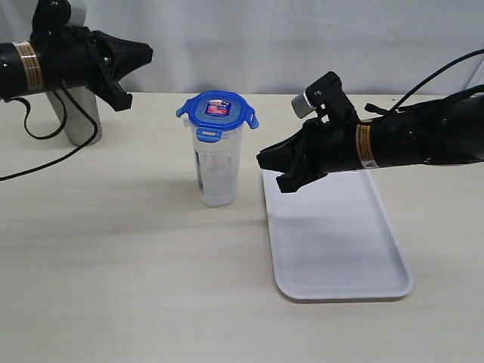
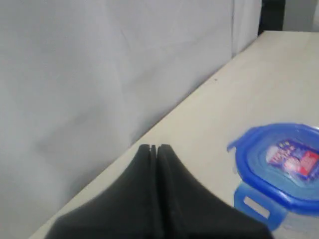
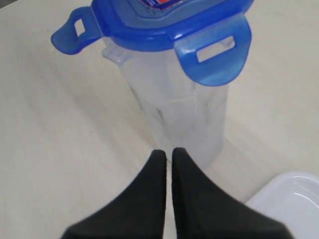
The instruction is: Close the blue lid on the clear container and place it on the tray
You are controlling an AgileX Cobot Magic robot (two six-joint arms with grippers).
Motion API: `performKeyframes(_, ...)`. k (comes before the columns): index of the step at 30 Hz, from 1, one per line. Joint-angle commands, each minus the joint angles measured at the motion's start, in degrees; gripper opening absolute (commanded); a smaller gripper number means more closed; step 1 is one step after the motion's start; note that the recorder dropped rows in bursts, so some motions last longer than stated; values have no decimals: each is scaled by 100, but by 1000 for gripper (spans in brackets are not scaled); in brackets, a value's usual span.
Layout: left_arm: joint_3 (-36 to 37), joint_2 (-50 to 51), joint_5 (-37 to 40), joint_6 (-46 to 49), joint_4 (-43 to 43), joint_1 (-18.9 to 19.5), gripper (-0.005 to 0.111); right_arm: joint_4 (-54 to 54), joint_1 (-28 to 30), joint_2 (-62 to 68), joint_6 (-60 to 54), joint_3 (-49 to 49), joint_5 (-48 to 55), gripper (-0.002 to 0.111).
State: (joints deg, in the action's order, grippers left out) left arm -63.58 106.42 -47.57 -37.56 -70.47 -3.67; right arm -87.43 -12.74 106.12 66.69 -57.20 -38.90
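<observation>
Blue lid [image 1: 217, 110] sits on the mouth of the clear container [image 1: 218, 172], which stands upright on the table [image 1: 113, 249], long axis vertical, beside the far-left corner of the tray [image 1: 340, 234] and apart from its rim; it is not on the tray. In the right wrist view the lid's [image 3: 164, 25] flaps [image 3: 214, 55] splay outward rather than lie flat against the wall, so I judge them not snapped down, though the far side cannot be checked. My right gripper [image 1: 261, 159] is the nearer of the two: it hangs over the tray's far-left corner, level with the container's upper wall, tips aimed straight at it across a short gap, touching nothing. Its jaws are pressed together and hold nothing, and the right wrist view confirms this [image 3: 168, 152]. My left gripper [image 1: 149, 53] is well apart, up and back on the other side, above lid height, jaws likewise closed and empty [image 2: 153, 148]. Judgement: the move turns on the right gripper's sideways line to an upright, top-heavy container; a closed-jaw push there could tip it.
</observation>
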Motion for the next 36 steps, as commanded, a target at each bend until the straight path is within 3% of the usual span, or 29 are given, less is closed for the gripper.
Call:
performKeyframes(1, -293, 391, -630, -245, -979, 36, 0, -63, -2, 1, 68, -17, -48, 4)
performKeyframes(6, -927, 1031, -840, -623, -1223, 36, 0, -176, -2, 1, 149, -17, -36, 4)
performKeyframes(10, -1200, 1346, -813, -694, -835, 36, 0, -176, -2, 1, 149, -17, -36, 4)
performKeyframes(13, -1226, 1403, -1134, -719, -990, 36, 0, -176, -2, 1, 149, -17, -36, 4)
performKeyframes(21, -1226, 1412, -1133, -1174, -1711, 24, 0, -176, -2, 1, 149, -17, -36, 4)
performKeyframes(36, -1226, 1412, -1406, -1344, -1995, 24, 0, -176, -2, 1, 149, -17, -36, 4)
